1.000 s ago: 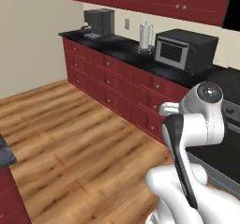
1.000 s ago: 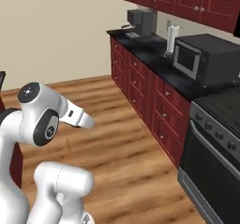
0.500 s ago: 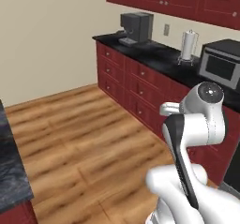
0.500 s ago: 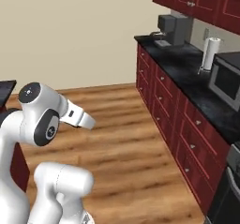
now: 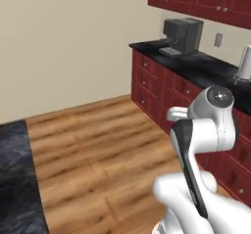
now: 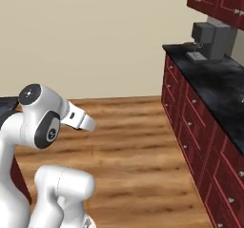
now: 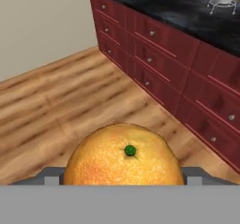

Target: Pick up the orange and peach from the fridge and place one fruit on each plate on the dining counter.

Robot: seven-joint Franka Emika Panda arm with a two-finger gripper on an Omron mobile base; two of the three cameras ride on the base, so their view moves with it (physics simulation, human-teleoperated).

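Orange [image 7: 123, 157] sits gripped in the tool [image 7: 123, 174], clear of the fridge; placement on a plate and the whole peach cycle appear outstanding. Dining counter [image 5: 17, 179] lies at left, wooden floor [image 5: 103, 145] centre, red cabinets [image 6: 200, 141] with coffee machine [image 6: 209, 41] at right.

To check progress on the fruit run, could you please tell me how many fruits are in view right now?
1. An orange sits in the claw in the hand view, above the wooden floor. A second fruit may be out of view.
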